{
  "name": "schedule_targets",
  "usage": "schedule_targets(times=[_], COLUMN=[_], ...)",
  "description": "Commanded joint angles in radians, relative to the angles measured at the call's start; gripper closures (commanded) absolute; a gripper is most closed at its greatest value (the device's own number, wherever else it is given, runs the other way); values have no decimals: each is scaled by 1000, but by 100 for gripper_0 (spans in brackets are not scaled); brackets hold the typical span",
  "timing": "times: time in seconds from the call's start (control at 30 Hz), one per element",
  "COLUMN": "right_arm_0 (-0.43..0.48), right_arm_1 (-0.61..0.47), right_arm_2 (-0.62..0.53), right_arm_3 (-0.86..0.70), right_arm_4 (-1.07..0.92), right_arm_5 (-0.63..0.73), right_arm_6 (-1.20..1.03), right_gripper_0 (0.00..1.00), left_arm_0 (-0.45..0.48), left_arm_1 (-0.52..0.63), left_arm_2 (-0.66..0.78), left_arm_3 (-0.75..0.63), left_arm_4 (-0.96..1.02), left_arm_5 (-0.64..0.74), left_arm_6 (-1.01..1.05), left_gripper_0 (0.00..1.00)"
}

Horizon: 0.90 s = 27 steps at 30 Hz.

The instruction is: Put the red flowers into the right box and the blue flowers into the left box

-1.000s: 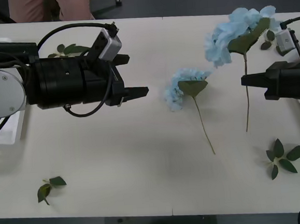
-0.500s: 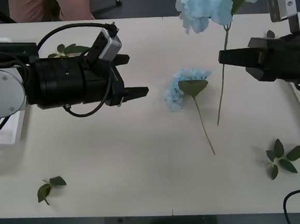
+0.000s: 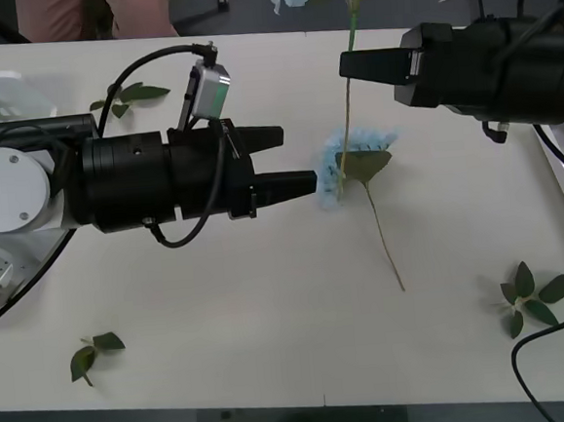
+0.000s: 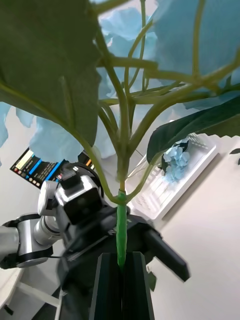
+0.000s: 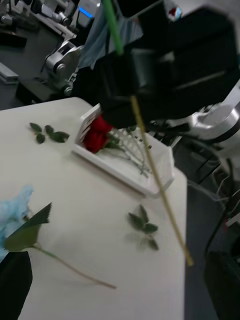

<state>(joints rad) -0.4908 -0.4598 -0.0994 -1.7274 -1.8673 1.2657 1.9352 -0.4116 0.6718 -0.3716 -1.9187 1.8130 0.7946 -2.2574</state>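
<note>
1. The right gripper (image 3: 349, 65), in the upper right of the front view, has its fingers clamped narrow on the green stem of a blue flower (image 4: 200, 55). The bloom rides off the top edge while the stem hangs down toward the worktop (image 3: 269, 300).
2. The left gripper (image 3: 298, 161) reaches in from the left with its fingers spread wide, holding nothing. Its tips sit high above the worktop, well clear of a second blue flower lying there.
3. A handover looks likely. I'd want the left fingers closing squarely on the hanging stem below the right grip, and the right fingers letting go only once that hold is firm, since the thin stem could swing.
4. The left box (image 4: 175, 175), already holding pale blue blooms, sits behind the left arm; the carried flower belongs there.
5. The right box (image 5: 120, 170) holds red flowers (image 5: 97, 134).
6. Coloured stripes show on a distant screen in the right wrist view, but I can't read any writing or brand.
</note>
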Motion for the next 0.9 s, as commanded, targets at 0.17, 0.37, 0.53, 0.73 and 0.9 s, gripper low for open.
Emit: schedule_targets(times=[0.17,0.37,0.53,0.73,0.9], right_arm_0=[-20,-20,-20,-20,-20], right_arm_1=[-11,-11,-11,-11,-11], right_arm_2=[-23,-23,-23,-23,-23], right_arm_3=[-6,-6,-6,-6,-6], right_arm_4=[-4,-4,-4,-4,-4], right_arm_5=[0,0,0,0,0], right_arm_6=[-22,-22,-22,-22,-22], right_gripper_0=[100,100,100,100,100], left_arm_0=[-16,-72,-108,-161,-185], left_arm_1=[-9,-78,-120,-123,-121], left_arm_2=[14,-55,-76,-122,-162], left_arm_3=[-14,49,112,133,139], left_arm_4=[120,81,81,81,83], left_arm_5=[-20,-107,-123,-149,-199], left_arm_6=[39,48,45,52,64], left_gripper_0=[0,0,4,82,100])
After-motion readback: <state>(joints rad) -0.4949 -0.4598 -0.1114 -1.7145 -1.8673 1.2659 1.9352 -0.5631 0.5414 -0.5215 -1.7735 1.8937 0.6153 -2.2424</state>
